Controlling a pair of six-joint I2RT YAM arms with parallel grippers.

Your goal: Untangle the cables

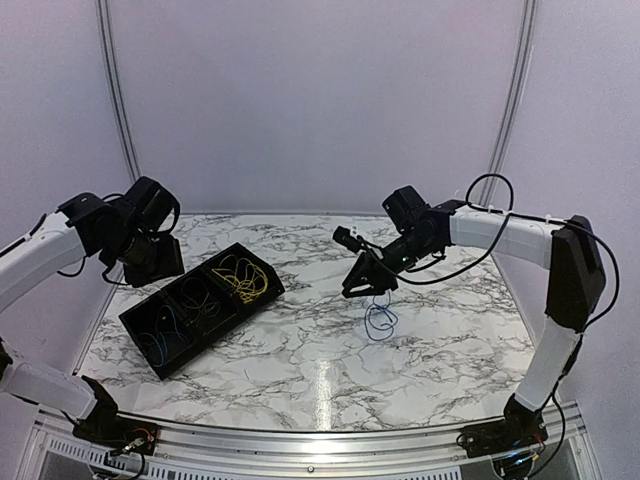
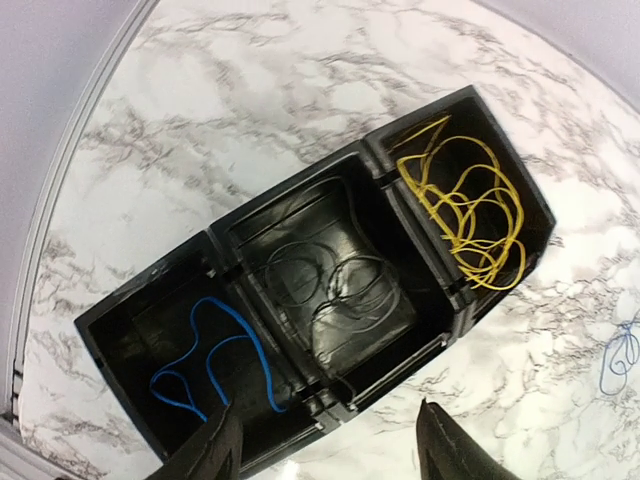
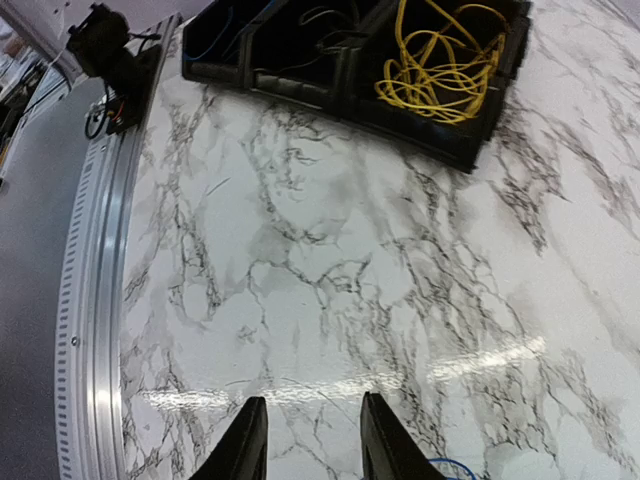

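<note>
My left gripper (image 2: 325, 415) hangs directly above the three-compartment black tray (image 2: 300, 183), jaws set wide and holding nothing. Below it the cables lie one to a compartment: the blue cable (image 2: 215, 345) in the end compartment under one finger, the black cable (image 2: 340, 290) in the middle compartment straight ahead of the jaws, and the yellow cable (image 2: 470, 215) in the far end compartment beyond the other finger. I judge that the dividers are there to keep sorted loops from re-tangling, and that the raised, wide-jawed pose keeps my fingers clear of them. My right gripper (image 3: 312, 400) is well apart from the tray, which lies far ahead of its fingertips with the yellow end nearest. Its jaws stand at a moderate gap with bare marble table (image 1: 300, 350) showing between them and nothing gripped. A loose blue cable (image 1: 379, 320) sits just below this gripper, offset to the outer side of one finger, and the wrist view shows only a sliver of it. A thin strand runs up toward the fingers, but I cannot tell whether it touches them. I judge this loop to be the remaining item. The jaws need centring over the strand first, since so thin and springy a wire is easily missed.
</note>
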